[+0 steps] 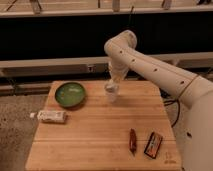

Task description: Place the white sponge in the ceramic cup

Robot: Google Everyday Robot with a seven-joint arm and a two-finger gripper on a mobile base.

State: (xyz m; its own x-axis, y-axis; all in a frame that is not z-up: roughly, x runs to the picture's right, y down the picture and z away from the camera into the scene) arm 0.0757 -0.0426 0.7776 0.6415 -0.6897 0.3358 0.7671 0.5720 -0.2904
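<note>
The ceramic cup (111, 96) is small and pale and stands on the wooden table (100, 135) near its far edge, right of the green bowl. My gripper (113, 86) points straight down from the white arm and sits right on top of the cup's mouth. The white sponge cannot be told apart from the gripper and the cup. It is hidden where they meet, and none of it lies loose on the table.
A wide green bowl (70, 93) stands at the far left. A white printed tube-like package (51, 116) lies at the left edge. A red-brown stick-shaped item (132, 141) and a dark packet with orange print (153, 144) lie at the front right. A railing runs behind the table.
</note>
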